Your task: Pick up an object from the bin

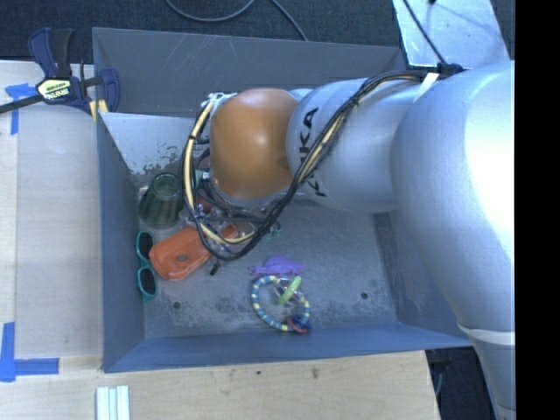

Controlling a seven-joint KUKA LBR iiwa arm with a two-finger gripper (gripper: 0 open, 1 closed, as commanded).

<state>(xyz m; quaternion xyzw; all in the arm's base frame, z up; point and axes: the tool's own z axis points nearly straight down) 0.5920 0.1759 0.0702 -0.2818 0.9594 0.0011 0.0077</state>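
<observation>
Camera view looks down on the big silver arm (394,156) coming in from the right and covering the upper right part of the grey metal bin (262,68). Next in size is the rounded orange cover (252,143) on the wrist, with black and yellow cables (197,160) looping round its left side. The gripper (223,220) sits tucked under that cover, low over the left half of the bin floor, and honestly I can't tell if it's open or closed, or whether it has hold of anything. The closest thing to it is a flattish orange plastic piece (179,254), just beside its lower left and near the left wall. Right above that is a dark green see-through cup (162,198), also close to the gripper. Further toward the front is a ring of coloured beads (280,297) with a purple bit on top, lying apart from the gripper. Smallest is a teal thing (144,265) up against the left wall, touching the orange piece.
</observation>
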